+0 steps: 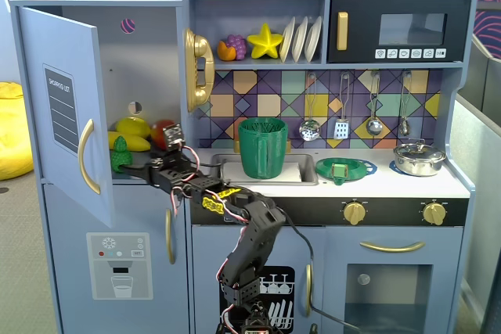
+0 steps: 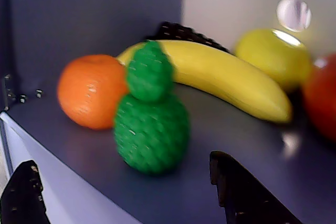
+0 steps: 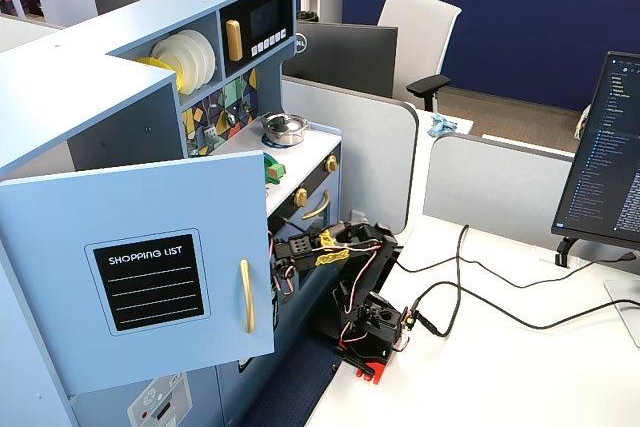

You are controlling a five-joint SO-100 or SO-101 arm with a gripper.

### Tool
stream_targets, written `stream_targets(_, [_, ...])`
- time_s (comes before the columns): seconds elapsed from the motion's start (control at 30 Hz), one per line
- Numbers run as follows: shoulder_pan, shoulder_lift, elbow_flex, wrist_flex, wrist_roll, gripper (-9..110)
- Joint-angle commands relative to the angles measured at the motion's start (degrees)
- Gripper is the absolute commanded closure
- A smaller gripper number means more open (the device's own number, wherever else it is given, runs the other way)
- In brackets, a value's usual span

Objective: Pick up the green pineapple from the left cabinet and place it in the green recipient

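The green pineapple (image 2: 151, 124) stands upright near the front edge of the shelf in the left cabinet (image 1: 149, 60), whose door (image 1: 66, 107) is swung open. In a fixed view it is at the shelf's left front (image 1: 119, 154). My gripper (image 2: 123, 182) is open and empty. Its two black fingertips (image 2: 23, 184) are on either side of the pineapple and just short of it, not touching. In a fixed view the gripper (image 1: 139, 168) reaches into the cabinet at shelf height. The green recipient (image 1: 263, 146) stands in the sink to the right.
An orange (image 2: 89, 95) sits just behind and to the left of the pineapple. A banana (image 2: 226, 77), a lemon (image 2: 273, 56) and a red fruit (image 2: 321, 98) lie behind and to its right. A flat green dish (image 1: 344, 168) and a pot (image 1: 419, 158) are on the counter. In another fixed view the open door (image 3: 140, 267) hides the shelf.
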Motion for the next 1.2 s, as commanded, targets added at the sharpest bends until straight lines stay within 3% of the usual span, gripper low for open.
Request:
stream_targets(0.0, [-0.4,-3.1,-7.2,-2.3,-0.9,68])
stream_targets(0.6, [4.1,-16.8,-17.6,-1.4,2.4,64])
stream_targets(1.17, [1.0,-24.3,-27.3,-1.1,3.1,65])
